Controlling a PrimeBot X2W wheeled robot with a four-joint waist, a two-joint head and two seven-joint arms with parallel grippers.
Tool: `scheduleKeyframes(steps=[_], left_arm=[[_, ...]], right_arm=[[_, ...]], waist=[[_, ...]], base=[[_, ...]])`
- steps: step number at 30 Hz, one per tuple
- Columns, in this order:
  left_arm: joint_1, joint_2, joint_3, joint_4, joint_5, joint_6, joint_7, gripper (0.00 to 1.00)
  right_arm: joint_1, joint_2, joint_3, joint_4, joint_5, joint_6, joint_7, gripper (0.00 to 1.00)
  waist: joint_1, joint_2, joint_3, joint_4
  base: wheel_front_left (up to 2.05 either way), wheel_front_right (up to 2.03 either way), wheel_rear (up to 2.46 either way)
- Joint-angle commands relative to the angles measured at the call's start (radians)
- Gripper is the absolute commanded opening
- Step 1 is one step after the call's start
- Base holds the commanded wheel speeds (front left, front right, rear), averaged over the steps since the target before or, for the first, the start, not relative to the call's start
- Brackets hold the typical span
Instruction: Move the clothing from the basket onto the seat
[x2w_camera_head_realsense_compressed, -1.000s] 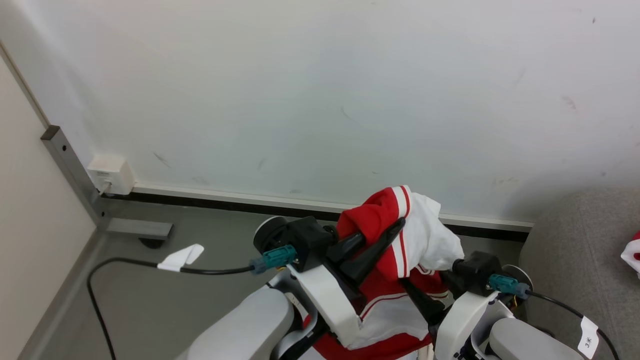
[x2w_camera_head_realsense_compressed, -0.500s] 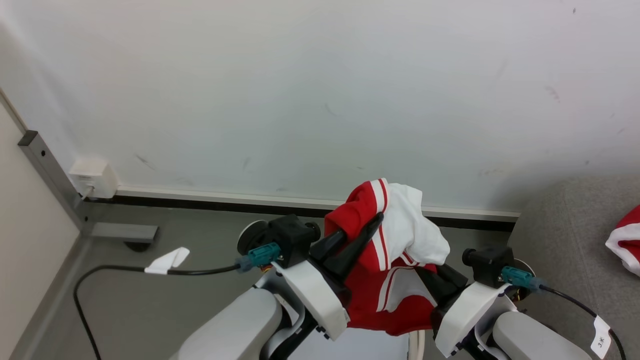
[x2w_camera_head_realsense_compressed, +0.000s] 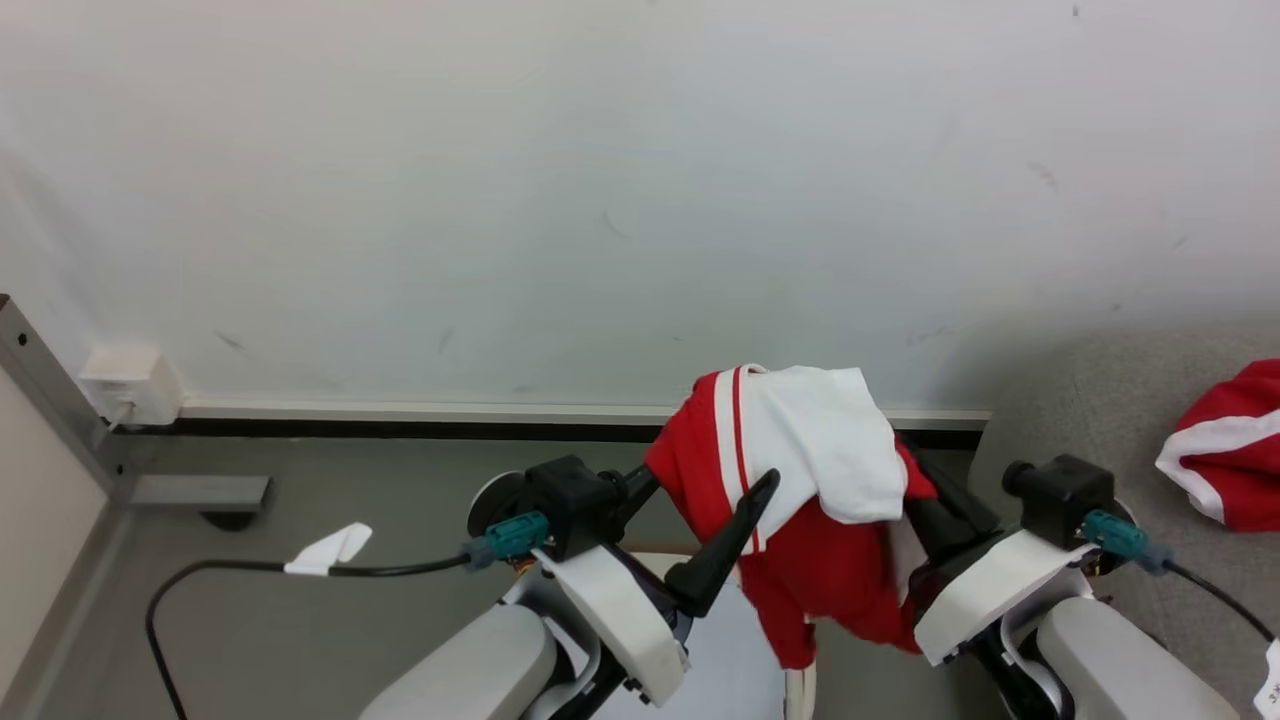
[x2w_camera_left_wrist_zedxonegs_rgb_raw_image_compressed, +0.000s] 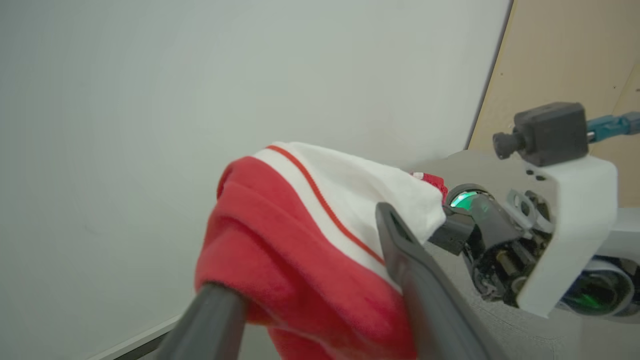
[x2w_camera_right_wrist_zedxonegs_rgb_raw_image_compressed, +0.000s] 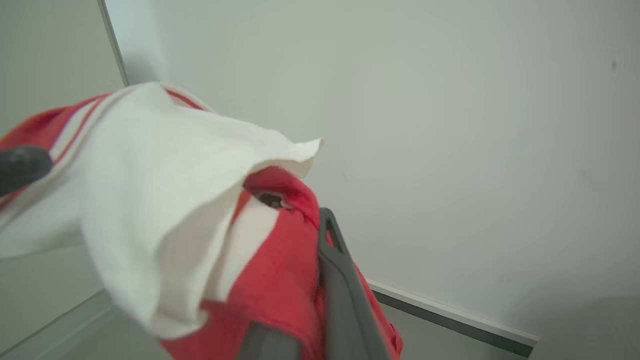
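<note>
My right tool (x2w_camera_head_realsense_compressed: 925, 500) clenches the red-and-white basketball garment (x2w_camera_head_realsense_compressed: 800, 470) and holds it high, I think so that it clears the floor. The fingers of my left tool (x2w_camera_head_realsense_compressed: 715, 505) stand apart around the cloth; I cannot tell if they grip. The large grey fabric sofa (x2w_camera_head_realsense_compressed: 1090, 400) lies at 3 o'clock.

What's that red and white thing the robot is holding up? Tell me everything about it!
It is a soft red garment with a wide white band and thin stripes, bunched up and floppy. It hangs in the air before the white wall, its loose end dangling down. The right end effector grips it from a side, and the left end effector is open around it.
</note>
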Motion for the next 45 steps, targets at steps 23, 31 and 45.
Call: scheduleKeyframes(steps=[23,31,45], left_arm=[[0.078,0.021,-0.018,-0.016,0.020,0.016,-0.035,1.00],[0.079,0.022,-0.009,-0.014,0.046,0.012,-0.043,1.00],[0.090,0.012,0.027,-0.019,0.119,-0.002,-0.043,1.00]], right_arm=[[0.089,-0.064,-0.360,-0.213,-0.159,-0.003,-0.001,0.00],[0.142,-0.066,-0.417,-0.280,-0.178,-0.003,-0.001,0.00],[0.180,-0.040,-0.460,-0.360,-0.195,-0.003,-0.001,0.00]], waist=[[-0.0001,-0.0001,0.045,-0.282],[-0.0001,-0.0001,0.067,-0.393],[-0.0001,-0.0001,0.098,-0.532]], base=[[0.00,0.00,0.00],[0.00,0.00,0.00],[0.00,0.00,0.00]])
